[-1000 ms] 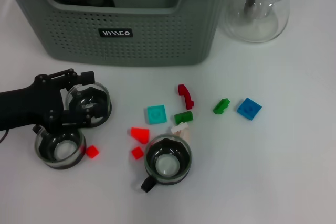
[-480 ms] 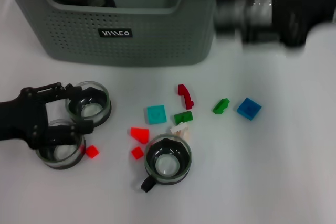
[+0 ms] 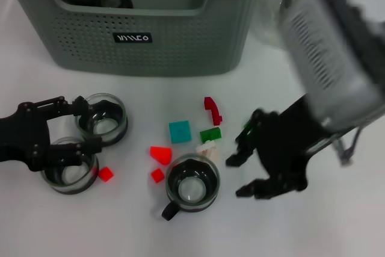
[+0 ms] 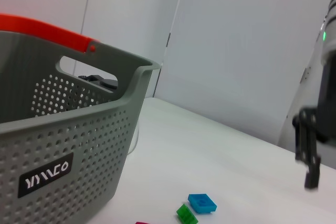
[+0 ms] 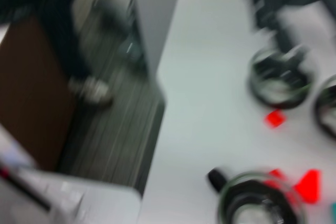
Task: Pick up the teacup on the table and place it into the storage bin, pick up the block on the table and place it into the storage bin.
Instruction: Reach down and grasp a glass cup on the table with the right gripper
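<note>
**Both arms down among cups and blocks, nothing gripped**

White worktop (image 3: 337, 221), pale wall panels behind in the left wrist view. Storage bin (image 3: 138, 34) fills the upper left of the head frame, dark teaware already lying in its back corner. Left gripper (image 3: 63, 126) at mid left, fingers spread, straddling the gap between two glass teacups: one (image 3: 102, 118) above, one (image 3: 69, 167) below; clamped on neither, likely lining up a pick. Right gripper (image 3: 249, 170) at lower centre-right, fingers apart, empty, hovering just right of the handled teacup (image 3: 192, 186). Blocks scattered mid-frame: teal block (image 3: 179, 131), red wedge (image 3: 160, 154), green block (image 3: 210, 134), small red cube (image 3: 106, 174). All loose on the worktop, well apart from the bin
</note>
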You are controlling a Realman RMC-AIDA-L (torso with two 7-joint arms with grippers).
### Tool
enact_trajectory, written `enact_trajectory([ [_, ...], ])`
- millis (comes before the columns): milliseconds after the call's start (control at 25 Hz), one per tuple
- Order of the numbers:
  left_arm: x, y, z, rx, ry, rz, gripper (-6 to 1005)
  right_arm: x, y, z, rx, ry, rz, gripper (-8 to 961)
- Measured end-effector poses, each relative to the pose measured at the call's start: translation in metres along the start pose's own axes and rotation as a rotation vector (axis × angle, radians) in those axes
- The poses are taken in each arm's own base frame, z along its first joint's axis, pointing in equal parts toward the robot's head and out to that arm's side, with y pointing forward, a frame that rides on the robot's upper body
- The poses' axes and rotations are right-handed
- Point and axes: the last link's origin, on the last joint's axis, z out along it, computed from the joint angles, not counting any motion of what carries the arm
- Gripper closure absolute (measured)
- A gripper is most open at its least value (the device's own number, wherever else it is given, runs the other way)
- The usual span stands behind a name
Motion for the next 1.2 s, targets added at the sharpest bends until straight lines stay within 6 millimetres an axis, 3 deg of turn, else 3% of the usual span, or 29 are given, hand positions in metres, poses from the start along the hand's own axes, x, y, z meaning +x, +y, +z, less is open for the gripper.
enact_trajectory([
  [240,-0.002,-0.001,0.002,0.008,-0.001,-0.006,126,-0.017,0.0,0.03,-0.022,0.069,-0.113,515],
  [560,-0.003,-0.001,0.004,0.012,0.003,-0.01,126,-0.015,-0.004,0.067,-0.013,0.112,-0.141,514],
  [1200,-0.004,-0.004,0.008,0.019,-0.001,-0.013,126,-0.003,-0.009,0.099,-0.002,0.144,-0.118,609],
])
